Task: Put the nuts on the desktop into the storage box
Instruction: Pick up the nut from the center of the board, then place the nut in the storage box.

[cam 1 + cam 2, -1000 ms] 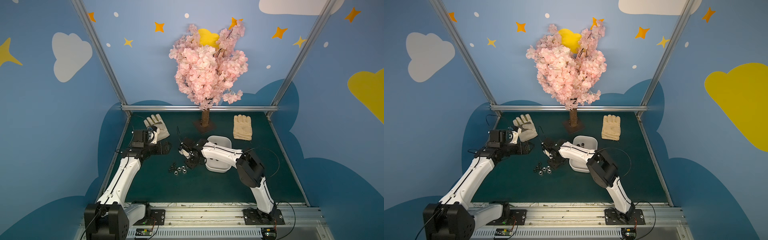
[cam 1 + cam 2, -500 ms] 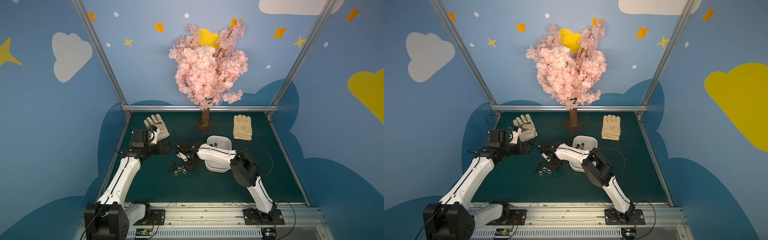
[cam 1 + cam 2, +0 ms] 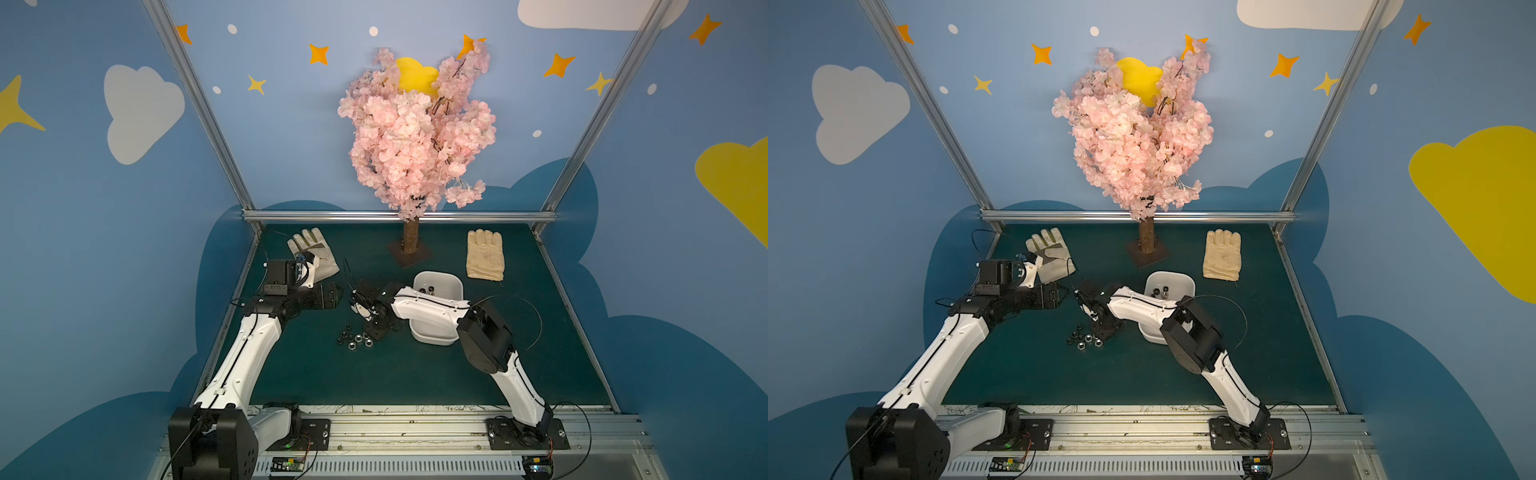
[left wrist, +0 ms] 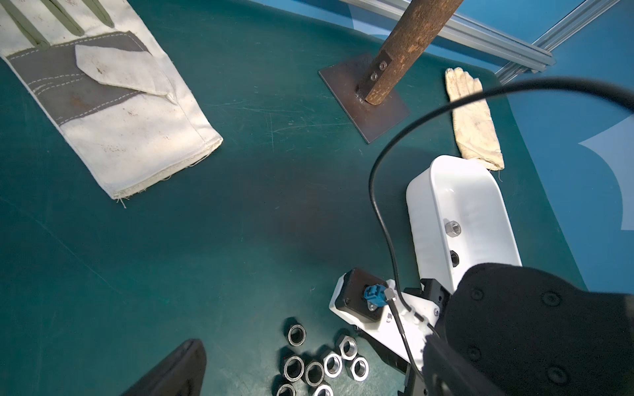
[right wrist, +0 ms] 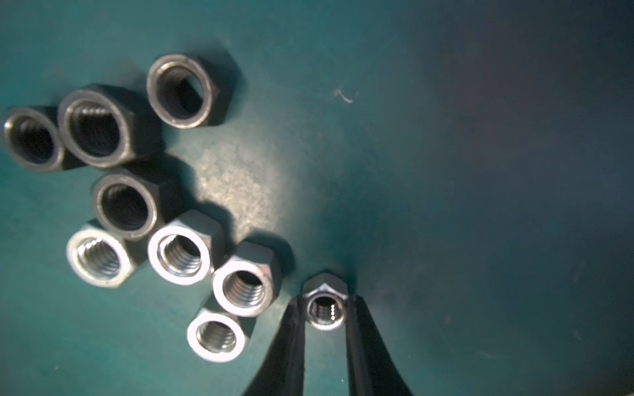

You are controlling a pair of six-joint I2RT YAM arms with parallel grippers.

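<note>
A silver nut is pinched between the two black fingers of the right hand, one finger against each side, its threaded hole facing up. I cannot tell whether it rests on the tabletop or is just off it. Close beside it lie the loose nuts. Four silver ones are nearest the hand, some touching each other, and four black ones lie beyond them. In a top view the loose nuts form a small cluster near the middle of the dark green surface, with the right hand tipped down at its edge.

The white storage box stands just to the right of the cluster, and the right forearm stretches across its near part. A few nuts lie inside at its far end, among them a silver one and a black one.

The left hand hangs above the tabletop to the left of the cluster, its fingers spread apart and gripping nothing. Behind it lies a pale work glove. A second glove lies beyond the box, and a pink blossom tree stands at the back between them.
</note>
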